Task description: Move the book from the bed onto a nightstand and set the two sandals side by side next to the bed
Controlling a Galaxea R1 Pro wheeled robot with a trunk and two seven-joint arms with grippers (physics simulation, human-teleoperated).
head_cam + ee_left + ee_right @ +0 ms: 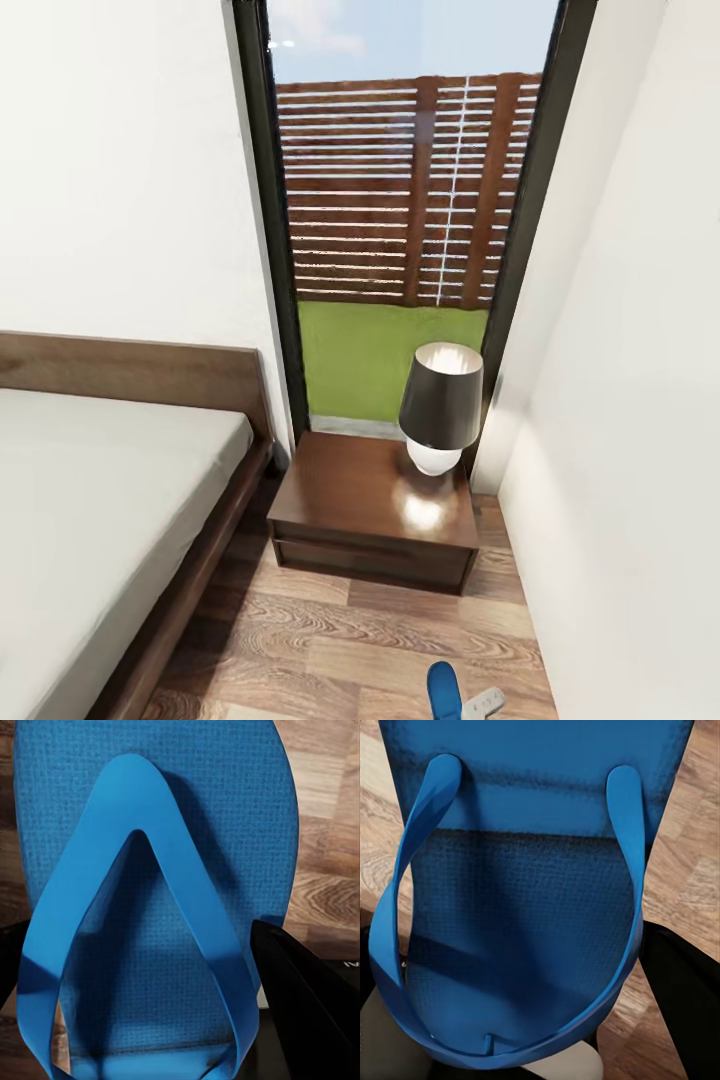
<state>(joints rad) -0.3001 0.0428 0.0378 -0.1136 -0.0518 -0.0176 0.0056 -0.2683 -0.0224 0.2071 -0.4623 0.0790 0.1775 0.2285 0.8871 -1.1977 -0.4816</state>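
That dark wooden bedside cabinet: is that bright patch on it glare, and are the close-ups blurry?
Head view: yes, glare on the glossy dark brown nightstand under the black-shaded lamp. Wrist views: each bright blue sandal is sharp, its weave visible, straps casting soft shadows.

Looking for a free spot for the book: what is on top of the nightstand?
On the nightstand stands one lamp, dark shade over a white base, at the back corner nearest the right wall. The rest of the glossy top is bare. The patch beneath the base is covered.
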